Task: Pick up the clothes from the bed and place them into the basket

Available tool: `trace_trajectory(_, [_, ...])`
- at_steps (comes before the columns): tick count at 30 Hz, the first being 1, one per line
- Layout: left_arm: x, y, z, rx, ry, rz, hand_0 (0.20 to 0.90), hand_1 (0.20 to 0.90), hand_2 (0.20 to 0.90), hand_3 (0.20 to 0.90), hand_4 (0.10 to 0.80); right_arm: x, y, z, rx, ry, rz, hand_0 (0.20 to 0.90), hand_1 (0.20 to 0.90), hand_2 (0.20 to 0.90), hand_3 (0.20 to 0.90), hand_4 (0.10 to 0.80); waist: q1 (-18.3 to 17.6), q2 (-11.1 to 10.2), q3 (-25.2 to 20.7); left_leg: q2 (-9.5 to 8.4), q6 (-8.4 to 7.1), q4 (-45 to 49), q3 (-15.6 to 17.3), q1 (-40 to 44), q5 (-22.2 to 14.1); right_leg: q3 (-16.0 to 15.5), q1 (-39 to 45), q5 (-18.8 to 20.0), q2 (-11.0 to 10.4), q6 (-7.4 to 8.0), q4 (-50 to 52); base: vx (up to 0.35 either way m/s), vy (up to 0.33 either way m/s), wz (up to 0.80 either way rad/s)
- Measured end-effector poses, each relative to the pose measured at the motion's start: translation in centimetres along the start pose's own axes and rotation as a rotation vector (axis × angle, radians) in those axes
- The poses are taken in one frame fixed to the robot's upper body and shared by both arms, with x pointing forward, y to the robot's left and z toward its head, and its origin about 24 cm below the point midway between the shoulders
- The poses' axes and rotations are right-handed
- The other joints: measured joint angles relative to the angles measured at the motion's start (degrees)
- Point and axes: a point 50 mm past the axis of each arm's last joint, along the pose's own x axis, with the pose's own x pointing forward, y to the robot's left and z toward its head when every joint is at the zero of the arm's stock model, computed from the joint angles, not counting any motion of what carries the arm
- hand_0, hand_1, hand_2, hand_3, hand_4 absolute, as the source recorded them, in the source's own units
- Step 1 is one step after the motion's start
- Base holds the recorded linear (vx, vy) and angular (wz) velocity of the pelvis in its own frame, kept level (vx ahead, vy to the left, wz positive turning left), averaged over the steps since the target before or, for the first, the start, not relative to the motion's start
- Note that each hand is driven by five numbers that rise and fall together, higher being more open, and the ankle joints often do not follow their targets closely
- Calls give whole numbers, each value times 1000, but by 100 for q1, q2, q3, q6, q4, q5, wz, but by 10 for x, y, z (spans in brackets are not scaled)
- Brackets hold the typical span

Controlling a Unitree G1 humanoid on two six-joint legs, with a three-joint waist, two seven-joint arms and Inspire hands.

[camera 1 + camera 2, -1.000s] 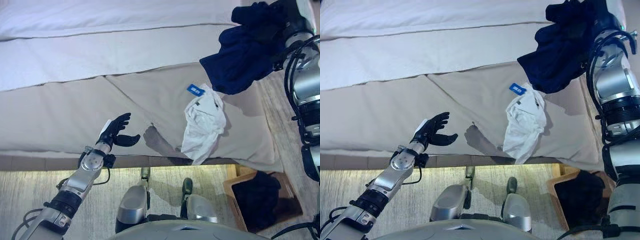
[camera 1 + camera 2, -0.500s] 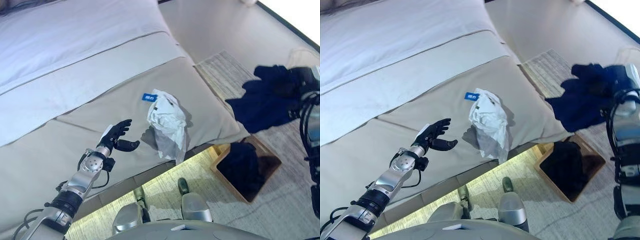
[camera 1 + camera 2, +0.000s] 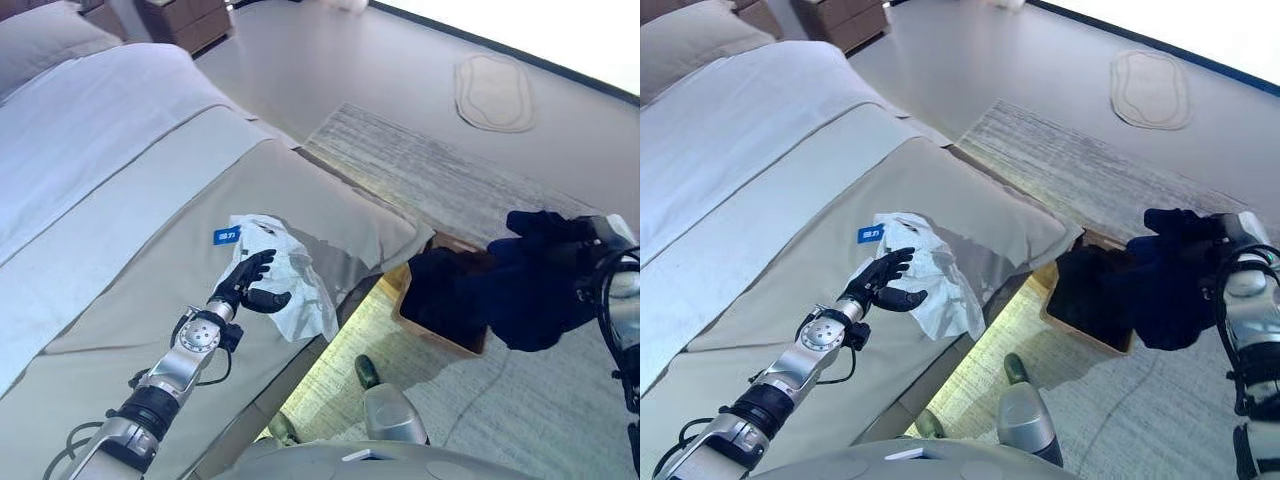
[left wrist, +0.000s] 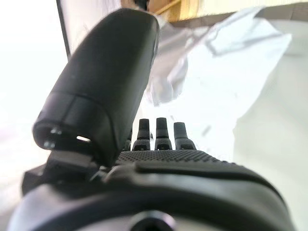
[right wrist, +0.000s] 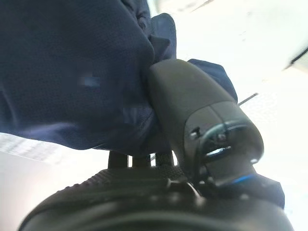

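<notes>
**Inspector:** Left eye view first. What lies along the bed's edge?

**Assistant:** The bed (image 3: 120,250) runs diagonally, its foot corner toward the basket (image 3: 440,335). A white garment (image 3: 285,265) lies crumpled at the near edge by that corner, part of it hanging over the side. A small blue tag (image 3: 226,236) lies just beside it on the grey cover.

**Inspector:** Open room?

**Assistant:** Grey cover toward the head of the bed is bare. Past the foot corner there is a striped rug (image 3: 430,170), then smooth floor (image 3: 330,60) with a pale oval mat (image 3: 495,92). A wooden cabinet (image 3: 185,20) stands at the far edge.

**Inspector:** The basket?

**Assistant:** On the floor just beside the foot corner, dark cloth already inside.

**Inspector:** Right hand?

**Assistant:** The right hand (image 5: 192,110) is raised off the bed, to the basket's outer side. Its thumb and fingers clamp a navy garment (image 3: 1170,285), which hangs over the basket's outer rim.

**Inspector:** Left hand?

**Assistant:** The left hand (image 3: 248,290) is extended over the near edge, at the white garment's side. Fingers are straight and spread, thumb out, holding nothing; whether they touch the cloth I cannot tell.
</notes>
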Motion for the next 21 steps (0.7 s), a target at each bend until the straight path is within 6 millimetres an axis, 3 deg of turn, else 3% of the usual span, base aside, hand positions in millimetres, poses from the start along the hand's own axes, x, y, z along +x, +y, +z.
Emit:
trace_trajectory(5, [1, -10, 0, 1, 1, -36, 900, 900, 900, 900, 800, 1, 2, -11, -10, 47, -11, 300, 300, 300, 200, 100, 72, 241, -67, 88, -10, 1, -93, -32, 17, -33, 30, 50, 84, -28, -68, 22, -58, 1])
trace_trajectory(11, [0, -13, -1, 6, 4, -56, 900, 900, 900, 900, 800, 3, -3, -14, 12, 60, -64, 300, 300, 300, 200, 100, 170, 614, -31, 42, -12, 0, -248, -177, 17, -169, -30, 48, -13, -25, -69, 16, -30, 14])
trace_trajectory(17, [0, -20, -1, 8, 4, -89, 900, 900, 900, 900, 800, 4, -5, -12, 12, 43, -105, 300, 300, 300, 200, 100, 270, 827, 21, -29, -14, 0, -385, -341, 37, -296, -117, 21, -87, 10, -94, 18, -23, 12])
trace_trajectory(19, [0, -22, -1, 3, 4, -95, 900, 900, 900, 900, 800, 4, -4, -13, 12, 46, -103, 764, 764, 764, 741, 641, 321, 836, 60, -35, -10, 0, -397, -351, 47, -310, -117, 36, -96, -10, -72, 14, -35, 6])
trace_trajectory(20, [0, -23, -1, 0, 5, -97, 900, 900, 900, 900, 800, 4, -3, -14, 13, 51, -101, 900, 900, 900, 900, 800, 349, 833, 62, -35, -10, 1, -401, -351, 48, -317, -114, 37, -96, -11, -71, 11, -39, 3])
trace_trajectory(21, [0, -23, -1, -3, 5, -97, 900, 900, 900, 900, 800, 4, -3, -15, 13, 55, -102, 900, 900, 900, 900, 800, 366, 832, 64, -33, -9, 1, -421, -355, 49, -339, -106, 36, -98, -10, -71, 5, -39, 6])
